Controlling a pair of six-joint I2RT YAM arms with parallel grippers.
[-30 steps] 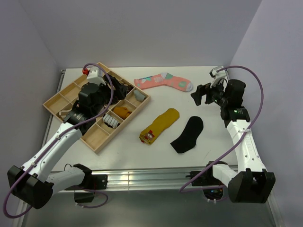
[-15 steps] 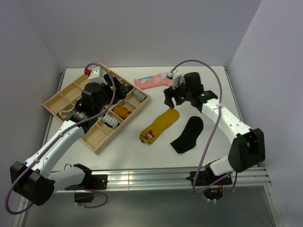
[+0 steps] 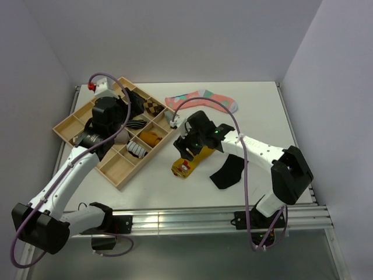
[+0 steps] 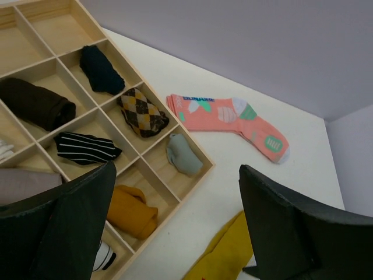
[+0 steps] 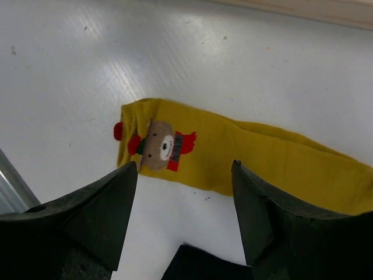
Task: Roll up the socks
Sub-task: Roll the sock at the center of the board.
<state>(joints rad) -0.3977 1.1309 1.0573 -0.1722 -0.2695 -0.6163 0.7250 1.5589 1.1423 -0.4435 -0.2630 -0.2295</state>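
While the right gripper (image 5: 183, 166) hung with its jaws spread wide and holding nothing, the mustard-yellow sock (image 5: 233, 151) lay flat on the table (image 3: 256, 105) directly beneath it, its bear-patterned cuff toward the near edge. The black sock (image 3: 227, 171) lay just beside it, toward the right edge. The left gripper (image 4: 175, 175), equally wide and empty, hung over the wooden tray (image 3: 116, 169) by the left edge.

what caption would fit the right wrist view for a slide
Open right gripper hovering over the flat mustard-yellow sock, bear motif at its cuff, on the white table
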